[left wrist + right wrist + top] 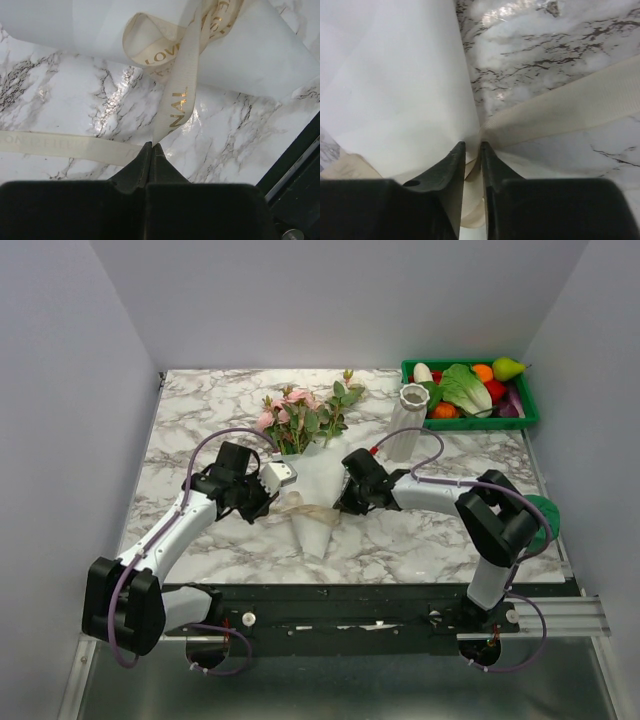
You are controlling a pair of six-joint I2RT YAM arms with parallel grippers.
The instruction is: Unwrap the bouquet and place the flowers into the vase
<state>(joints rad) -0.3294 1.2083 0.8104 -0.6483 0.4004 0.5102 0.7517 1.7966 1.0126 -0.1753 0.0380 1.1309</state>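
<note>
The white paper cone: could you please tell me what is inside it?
Pink roses and green leaves stick out of the paper cone; it covers their stems.

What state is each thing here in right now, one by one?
bouquet: lying flat, wrapped, not yet undone.
ribbon: looped at the wrap, its tails drawn out to both sides.
vase: upright, no flowers in it.
left gripper: shut on a ribbon tail.
right gripper: closing on the ribbon at the wrap's edge.
green crate: filled with toy produce.
</note>
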